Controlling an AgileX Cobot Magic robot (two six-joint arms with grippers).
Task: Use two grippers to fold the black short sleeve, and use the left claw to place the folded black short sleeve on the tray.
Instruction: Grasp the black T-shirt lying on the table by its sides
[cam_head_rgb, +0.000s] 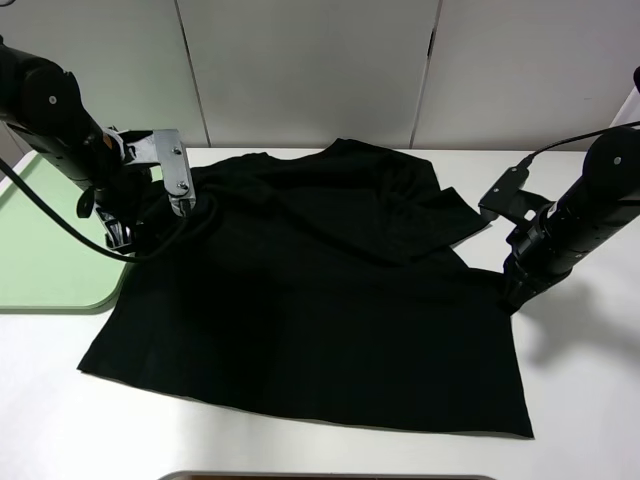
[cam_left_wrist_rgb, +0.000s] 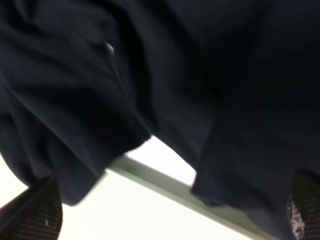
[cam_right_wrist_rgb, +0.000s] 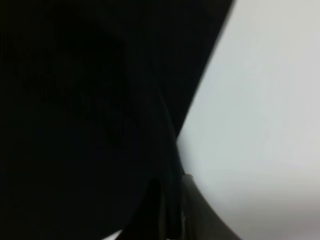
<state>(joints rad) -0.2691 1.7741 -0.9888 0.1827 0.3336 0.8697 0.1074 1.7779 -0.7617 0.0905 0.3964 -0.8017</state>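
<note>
The black short sleeve (cam_head_rgb: 310, 300) lies spread on the white table, with its right sleeve sticking out to the right. My left gripper (cam_head_rgb: 118, 232) is low over the shirt's left sleeve, beside the tray's edge. In the left wrist view its two fingertips (cam_left_wrist_rgb: 45, 215) stand wide apart, open, with bunched black cloth (cam_left_wrist_rgb: 150, 75) just beyond them. My right gripper (cam_head_rgb: 512, 292) is down at the shirt's right edge. In the right wrist view its fingers (cam_right_wrist_rgb: 186, 210) are close together with the cloth's edge (cam_right_wrist_rgb: 100, 125) running in between them.
The light green tray (cam_head_rgb: 45, 250) lies at the left, partly under the shirt's left side; its rim shows in the left wrist view (cam_left_wrist_rgb: 165, 187). Bare white table (cam_head_rgb: 580, 400) surrounds the shirt on the right and front. A white wall stands behind.
</note>
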